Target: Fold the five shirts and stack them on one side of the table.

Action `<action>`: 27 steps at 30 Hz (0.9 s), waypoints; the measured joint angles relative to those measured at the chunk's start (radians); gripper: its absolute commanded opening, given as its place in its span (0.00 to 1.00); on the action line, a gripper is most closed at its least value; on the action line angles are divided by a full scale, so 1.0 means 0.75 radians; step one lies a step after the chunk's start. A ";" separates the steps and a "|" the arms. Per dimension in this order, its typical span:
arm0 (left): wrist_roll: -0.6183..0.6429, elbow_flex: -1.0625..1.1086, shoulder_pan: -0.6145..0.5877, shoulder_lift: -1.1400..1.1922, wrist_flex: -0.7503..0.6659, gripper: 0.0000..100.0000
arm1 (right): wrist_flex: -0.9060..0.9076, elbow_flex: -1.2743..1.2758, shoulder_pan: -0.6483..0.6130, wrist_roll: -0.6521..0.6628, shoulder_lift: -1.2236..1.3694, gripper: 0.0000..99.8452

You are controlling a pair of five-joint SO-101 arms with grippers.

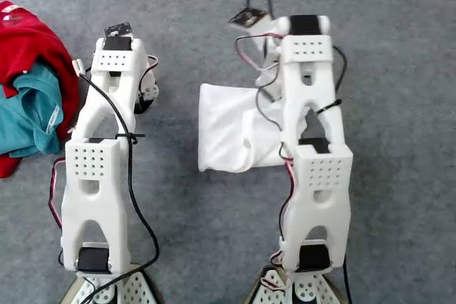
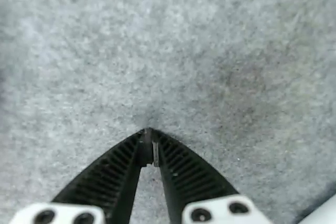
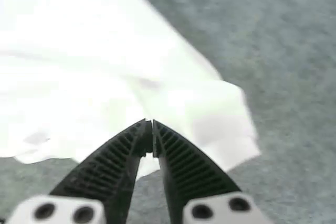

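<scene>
My left end effector (image 2: 148,132) and right end effector (image 3: 148,124) are both closed and empty. I should open the right wide over the white shirt (image 3: 79,66) and grip one edge cleanly.

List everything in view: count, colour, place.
white shirt: 1, white, mid-table, partly folded, one side under the right arm
red shirt: 1, red, crumpled at the table's left edge in the high view
teal shirt: 1, teal, crumpled, lying against the red shirt
table: 1, grey felt-like surface, under everything
left arm: 1, white with black and red cables, beside the shirt pile
right arm: 1, white with black and red cables, over the white shirt
left gripper: 1, black fingers, tips together, over bare table
right gripper: 1, black fingers, tips together, at the white shirt; cannot tell if it pinches cloth
</scene>
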 measured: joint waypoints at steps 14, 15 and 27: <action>-0.104 1.317 -0.100 -0.988 -0.847 0.03 | -0.104 0.143 -0.121 0.088 -0.074 0.01; -0.104 1.428 -0.106 -1.058 -0.953 0.03 | -0.123 0.143 -0.119 0.088 -0.041 0.01; -0.104 1.628 -0.108 -1.092 -1.182 0.03 | -0.147 0.131 -0.155 0.078 0.027 0.01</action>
